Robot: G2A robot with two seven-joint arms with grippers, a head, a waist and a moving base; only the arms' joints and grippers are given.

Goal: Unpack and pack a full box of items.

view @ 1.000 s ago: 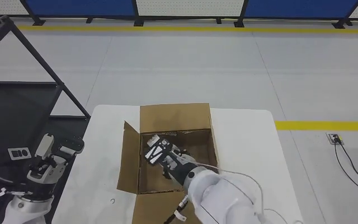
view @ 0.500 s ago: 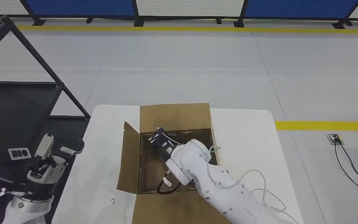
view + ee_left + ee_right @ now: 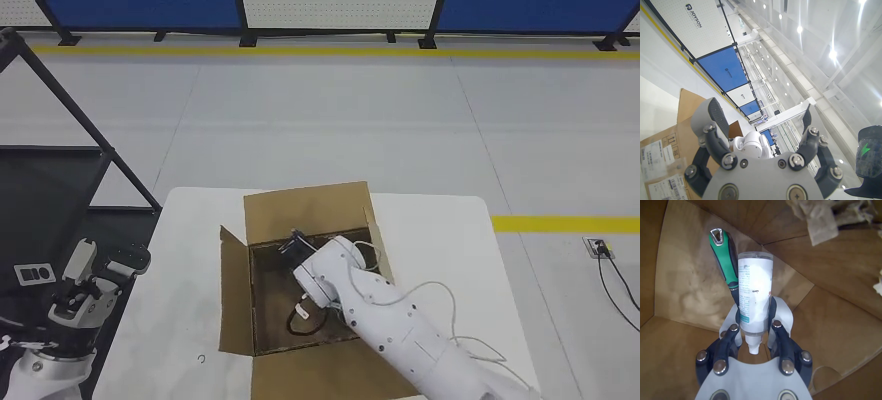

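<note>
The open cardboard box (image 3: 305, 200) stands on the white table (image 3: 190, 250). My right arm (image 3: 345, 290) leans into the box, toward its far wall. Inside, my right gripper (image 3: 754, 311) is opening around a clear bottle with a white label (image 3: 755, 289), cap end toward the wrist. A green-handled tool (image 3: 725, 262) lies against the bottle, its shaft running down between the bottle and one finger. Off the table's left edge, my left gripper (image 3: 761, 111) (image 3: 105, 260) stands open, holds nothing and points up at the ceiling.
Crumpled brown packing paper (image 3: 821, 224) lies in the box near the bottle. Brown box walls (image 3: 687, 275) close in around the right gripper. The box side with labels (image 3: 662, 147) is near the left gripper. A dark frame (image 3: 60, 110) stands left of the table.
My right arm has stretched deeper into the box toward its far wall. The box has turned slightly and shifted on the table. The left arm has not moved.
</note>
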